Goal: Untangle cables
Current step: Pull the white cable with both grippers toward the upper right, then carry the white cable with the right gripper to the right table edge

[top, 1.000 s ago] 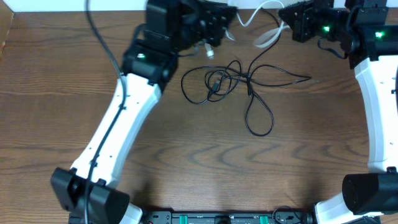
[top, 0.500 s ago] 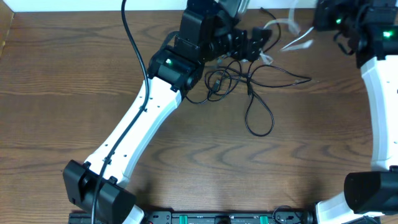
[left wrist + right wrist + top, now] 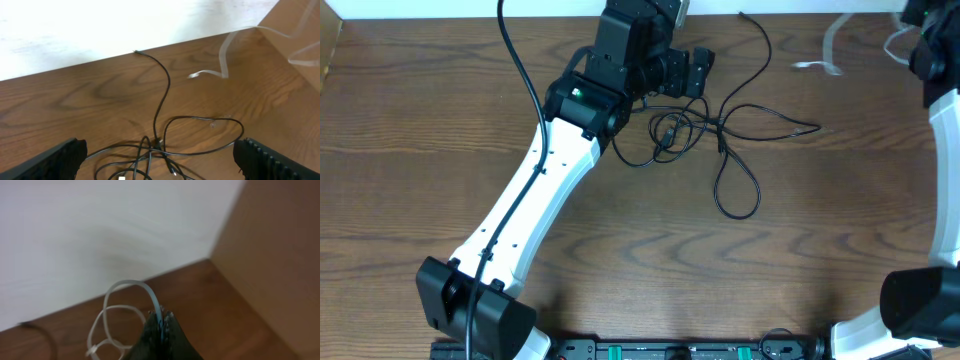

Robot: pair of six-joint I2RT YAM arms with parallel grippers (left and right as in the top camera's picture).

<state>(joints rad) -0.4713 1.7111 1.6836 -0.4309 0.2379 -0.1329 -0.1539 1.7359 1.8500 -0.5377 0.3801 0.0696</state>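
The black cable (image 3: 720, 140) lies in a loose tangle on the table, with one strand running up to the back edge. In the left wrist view, the black cable (image 3: 161, 142) knots between my wide open left gripper (image 3: 160, 162), which holds nothing. My left gripper (image 3: 688, 72) hovers high above the tangle's top. The white cable (image 3: 830, 45) hangs at the far right, apart from the black one. My right gripper (image 3: 161, 325) is shut on the white cable (image 3: 122, 285), which loops away from the fingertips.
A white wall runs along the table's back edge (image 3: 100, 55). My left arm (image 3: 540, 190) crosses the table's left half diagonally. My right arm (image 3: 945, 180) stands along the right edge.
My left gripper has opened wide and lowered over the tangle. My right gripper has pulled the white cable right and back, away from the black cable.
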